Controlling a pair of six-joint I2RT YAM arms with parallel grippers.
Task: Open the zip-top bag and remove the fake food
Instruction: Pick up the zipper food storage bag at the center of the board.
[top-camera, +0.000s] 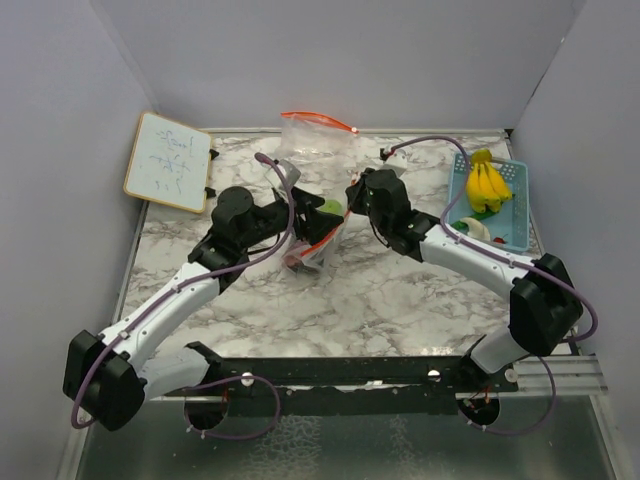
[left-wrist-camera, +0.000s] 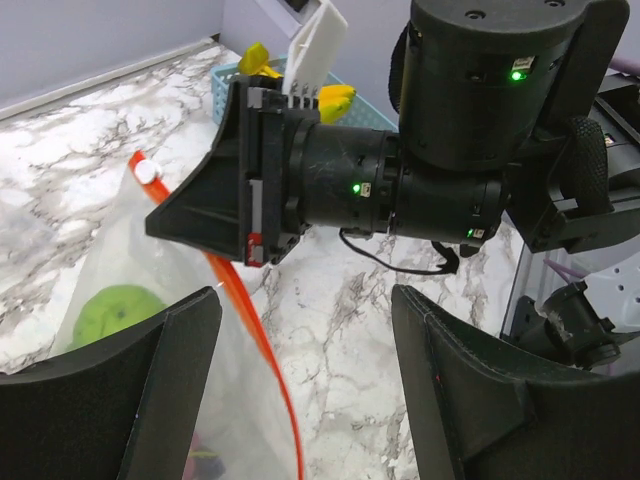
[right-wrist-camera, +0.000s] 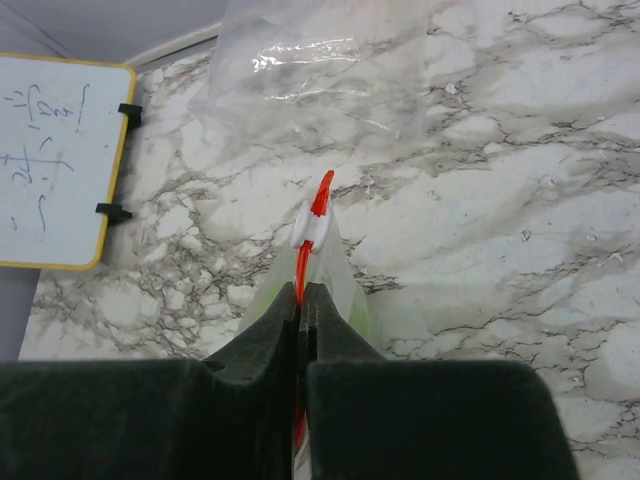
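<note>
A clear zip-top bag (top-camera: 318, 242) with an orange zip strip (left-wrist-camera: 262, 350) stands between my two grippers at the table's middle. My right gripper (right-wrist-camera: 303, 292) is shut on the zip strip just below its white slider (right-wrist-camera: 312, 225). It also shows in the top view (top-camera: 352, 197). My left gripper (left-wrist-camera: 305, 325) is open, and the zip strip runs between its jaws close to the left finger (left-wrist-camera: 120, 400). It also shows in the top view (top-camera: 303, 215). A round lime-green fruit (left-wrist-camera: 118, 312) lies inside the bag. A yellow banana bunch (top-camera: 487, 182) lies in the light-blue basket (top-camera: 515, 215).
A second clear bag (top-camera: 318, 135) with a red zip stands at the back centre. A small whiteboard (top-camera: 170, 160) leans at the back left. The basket at the right also holds a pale piece (top-camera: 476, 229). Grey walls close in the table.
</note>
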